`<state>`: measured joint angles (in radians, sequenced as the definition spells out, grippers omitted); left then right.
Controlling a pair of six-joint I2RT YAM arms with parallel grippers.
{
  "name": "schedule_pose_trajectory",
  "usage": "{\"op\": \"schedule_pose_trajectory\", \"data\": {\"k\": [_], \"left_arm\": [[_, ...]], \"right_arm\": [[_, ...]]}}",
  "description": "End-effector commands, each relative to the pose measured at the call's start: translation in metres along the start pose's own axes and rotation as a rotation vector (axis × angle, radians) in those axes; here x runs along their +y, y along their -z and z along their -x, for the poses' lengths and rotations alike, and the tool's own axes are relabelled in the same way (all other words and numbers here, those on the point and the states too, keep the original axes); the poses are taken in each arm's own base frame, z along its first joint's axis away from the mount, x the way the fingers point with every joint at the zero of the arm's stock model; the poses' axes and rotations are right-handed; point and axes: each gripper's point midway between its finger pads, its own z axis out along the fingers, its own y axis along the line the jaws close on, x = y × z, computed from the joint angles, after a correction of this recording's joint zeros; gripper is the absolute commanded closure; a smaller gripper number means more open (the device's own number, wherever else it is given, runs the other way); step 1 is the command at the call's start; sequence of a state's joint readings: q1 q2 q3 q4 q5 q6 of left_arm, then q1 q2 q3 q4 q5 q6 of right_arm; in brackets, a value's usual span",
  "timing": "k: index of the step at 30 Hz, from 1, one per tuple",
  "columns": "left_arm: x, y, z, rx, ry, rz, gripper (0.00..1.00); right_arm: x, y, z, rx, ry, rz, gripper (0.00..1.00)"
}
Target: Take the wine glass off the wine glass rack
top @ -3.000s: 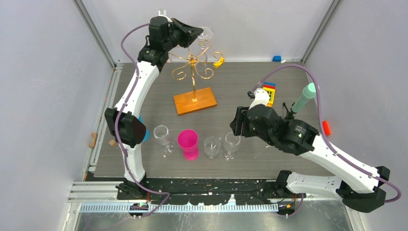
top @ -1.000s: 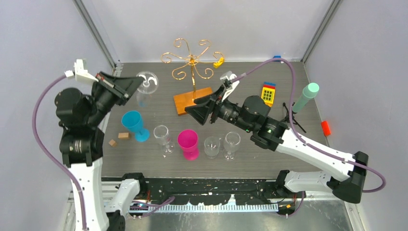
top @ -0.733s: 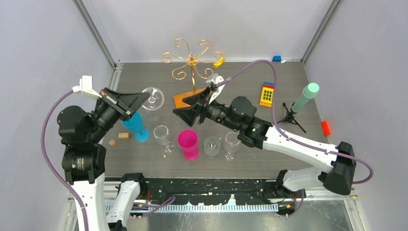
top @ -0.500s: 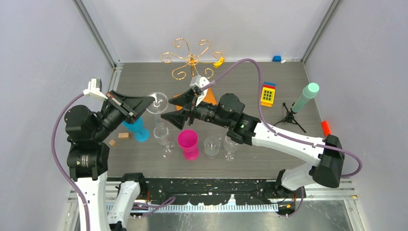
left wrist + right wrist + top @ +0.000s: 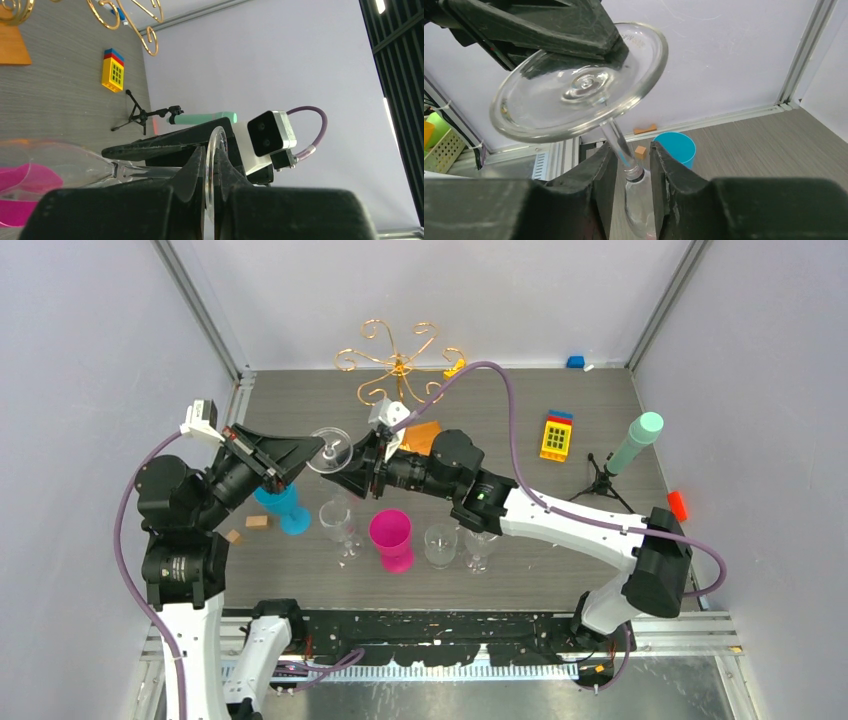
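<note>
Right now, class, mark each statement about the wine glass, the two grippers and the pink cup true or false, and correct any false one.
1. The wine glass hangs on the wine glass rack. False: it is held in the air, clear of the rack.
2. The left gripper is shut on the foot of the glass. True.
3. The fingers of the right gripper stand on either side of the stem of the glass. True.
4. The pink cup lies on its side. False: it stands upright.

Top camera looks down; both wrist cameras closely share the wine glass [image 5: 579,95]
</note>
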<state>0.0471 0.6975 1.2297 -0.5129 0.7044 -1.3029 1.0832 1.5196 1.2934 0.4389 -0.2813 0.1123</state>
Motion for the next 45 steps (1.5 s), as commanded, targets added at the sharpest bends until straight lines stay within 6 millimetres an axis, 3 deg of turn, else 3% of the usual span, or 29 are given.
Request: {"op": "schedule_pose_trajectory", "data": {"k": [1, 4, 5, 8, 9, 11, 14, 17, 24, 29, 32, 35, 41, 45], "left_arm": [[-0.018, 0.003, -0.004, 0.027, -0.012, -0.069, 1.00], [-0.015, 0.001, -0.004, 0.025, -0.004, -0.065, 1.00], [-0.016, 0.001, -0.003, 0.021, -0.006, -0.066, 0.97], [-0.017, 0.002, -0.001, 0.001, -0.034, -0.069, 0.70], [-0.017, 0.003, 0.001, -0.015, -0.059, -0.061, 0.56], [-0.007, 0.004, 0.006, -0.048, -0.095, -0.008, 0.38], [0.013, 0.005, 0.012, -0.089, -0.160, 0.071, 0.26], [0.027, 0.004, 0.013, -0.100, -0.173, 0.107, 0.16], [0.036, 0.002, 0.005, -0.063, -0.180, 0.082, 0.13], [0.036, 0.000, -0.008, -0.002, -0.122, 0.032, 0.15], [0.023, -0.003, -0.016, 0.048, -0.039, -0.054, 0.26], [0.010, -0.004, -0.021, 0.094, 0.012, -0.121, 0.28], [-0.014, 0.000, -0.027, 0.128, 0.009, -0.193, 0.16], [-0.018, -0.001, -0.025, 0.123, 0.014, -0.213, 0.15]], "right_arm": [[-0.001, -0.008, 0.046, -0.124, 0.043, -0.027, 0.72], [-0.003, -0.004, 0.059, -0.168, 0.048, -0.050, 0.95], [-0.004, -0.002, 0.064, -0.181, 0.049, -0.062, 0.97], [-0.009, 0.005, 0.074, -0.228, 0.046, -0.102, 1.00], [-0.009, 0.008, 0.081, -0.251, 0.039, -0.114, 1.00], [-0.017, 0.017, 0.094, -0.315, 0.014, -0.176, 1.00], [-0.037, 0.040, 0.117, -0.454, -0.035, -0.311, 1.00], [-0.042, 0.064, 0.143, -0.562, -0.100, -0.374, 1.00], [-0.057, 0.124, 0.184, -0.797, -0.331, -0.510, 1.00], [-0.076, 0.156, 0.186, -0.915, -0.495, -0.631, 1.00], [-0.080, 0.160, 0.184, -0.953, -0.587, -0.643, 1.00], [-0.083, 0.154, 0.177, -0.954, -0.659, -0.641, 1.00], [-0.088, 0.146, 0.162, -0.927, -0.718, -0.661, 1.00], [-0.086, 0.139, 0.154, -0.893, -0.748, -0.640, 1.00]]}}
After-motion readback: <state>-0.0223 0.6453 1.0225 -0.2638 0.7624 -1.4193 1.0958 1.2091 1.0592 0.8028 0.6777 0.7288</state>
